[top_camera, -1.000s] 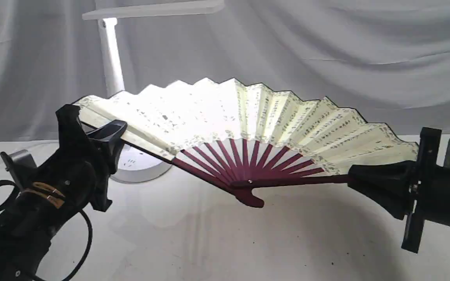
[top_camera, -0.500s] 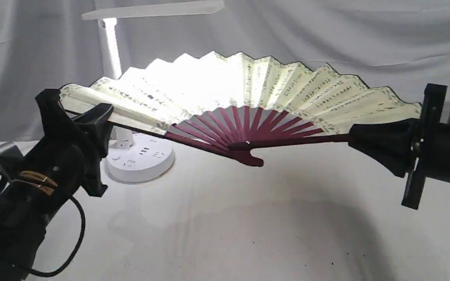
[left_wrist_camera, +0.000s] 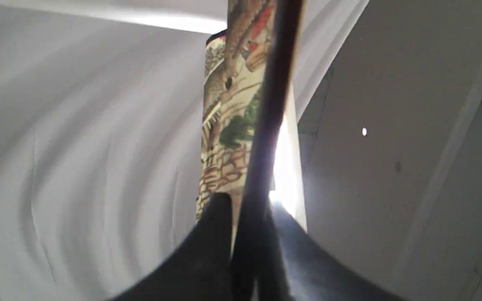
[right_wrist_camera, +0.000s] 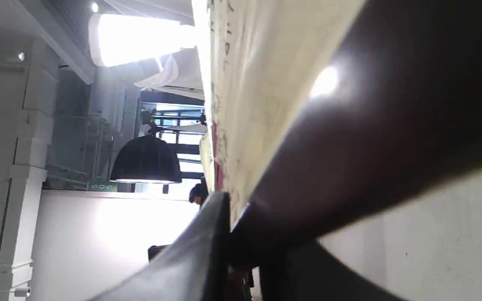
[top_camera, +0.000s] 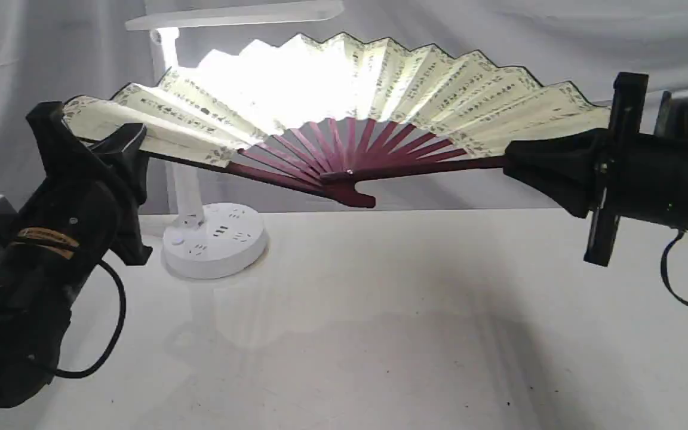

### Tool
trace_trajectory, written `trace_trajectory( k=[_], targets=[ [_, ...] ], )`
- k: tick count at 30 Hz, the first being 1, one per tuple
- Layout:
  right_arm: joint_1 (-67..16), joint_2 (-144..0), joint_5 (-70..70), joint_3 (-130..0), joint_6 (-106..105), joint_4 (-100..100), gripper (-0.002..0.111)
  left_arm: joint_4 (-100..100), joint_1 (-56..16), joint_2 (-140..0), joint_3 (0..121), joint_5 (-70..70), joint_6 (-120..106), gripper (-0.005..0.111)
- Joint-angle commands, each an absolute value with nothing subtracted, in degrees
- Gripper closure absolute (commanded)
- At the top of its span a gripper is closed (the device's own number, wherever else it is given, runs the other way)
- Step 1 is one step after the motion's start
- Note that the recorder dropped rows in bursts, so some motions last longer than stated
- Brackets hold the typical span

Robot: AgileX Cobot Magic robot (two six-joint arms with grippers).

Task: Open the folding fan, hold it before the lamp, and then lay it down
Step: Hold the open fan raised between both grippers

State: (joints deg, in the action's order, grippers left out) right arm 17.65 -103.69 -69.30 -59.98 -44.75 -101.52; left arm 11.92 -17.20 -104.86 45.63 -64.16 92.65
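- Exterior view, folding fan [top_camera: 415,89]: fully spread. The cream pleated leaf carries columns of dark script, and the maroon ribs meet at a pivot. It is held in the air above the table [top_camera: 380,334] and touches nothing on it. The arc is uppermost and the pivot end lowest.
- Exterior view, left gripper [top_camera: 102,137]: black fingers closed on the fan's left guard, out toward the leaf's end.
- Exterior view, right gripper [top_camera: 514,161]: black fingers closed on the right guard, where it runs along the paper.
- Exterior view, lamp [top_camera: 215,248]: white and lit. The round socketed base stands near the table's far edge, toward the left corner. The stem rises behind the fan's left half, and the flat head lies just above the fan's top edge. The leaf glows brightest to the right of the stem.
- Exterior view, backdrop cloth [top_camera: 559,36]: pale grey, draped behind the table.
- Left wrist view, left gripper [left_wrist_camera: 245,217]: fingers pinch the dark guard together with the edge of the folding fan [left_wrist_camera: 228,125]. This face shows a painting in green, red and brown, with strong light just beside the guard.
- Right wrist view, right gripper [right_wrist_camera: 241,238]: fingers clamp the broad dark guard of the folding fan [right_wrist_camera: 257,83], with the cream scripted leaf running alongside.
- Right wrist view, hanging shade [right_wrist_camera: 145,161]: black, far off in the room beyond.
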Motion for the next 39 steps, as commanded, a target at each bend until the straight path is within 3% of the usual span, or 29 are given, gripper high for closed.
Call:
trace_trajectory(
  k=[1,39],
  targets=[
    [17.71,-103.47,-67.69,-61.62,-44.58,-99.95,0.108,24.81,-15.31,-103.49,47.02,-67.02,95.25,0.107],
    [17.71,-103.47,-68.03,-63.49,-42.59,-99.95,0.108,26.83,-15.31,-103.36,47.02,-66.62,95.49,0.107]
  ],
)
